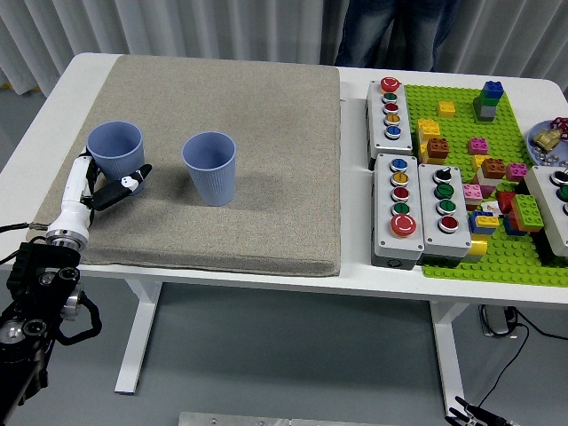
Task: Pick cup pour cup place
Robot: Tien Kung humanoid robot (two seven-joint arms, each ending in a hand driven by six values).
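L hand (99,188) low at left, fingers curled.

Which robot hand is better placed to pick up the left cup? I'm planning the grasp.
The left robot hand: it is already at the left cup on the mat, fingers spread beside it. The right hand is far off, only its fingertips in view.

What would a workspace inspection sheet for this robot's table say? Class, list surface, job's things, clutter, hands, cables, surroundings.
Surface: white table with a grey mat covering its left part.
Job's things: two blue cups upright on the mat, left cup, right cup, standing apart.
Clutter: button boxes, green brick baseplate with toy bricks, a dish at the right edge.
Hands: left hand at the left cup's near side, fingers around its base; right hand only fingertips seen, at the bottom right edge.
Cables: black cables on the floor.
Surroundings: person standing at the far side, grey curtain behind.
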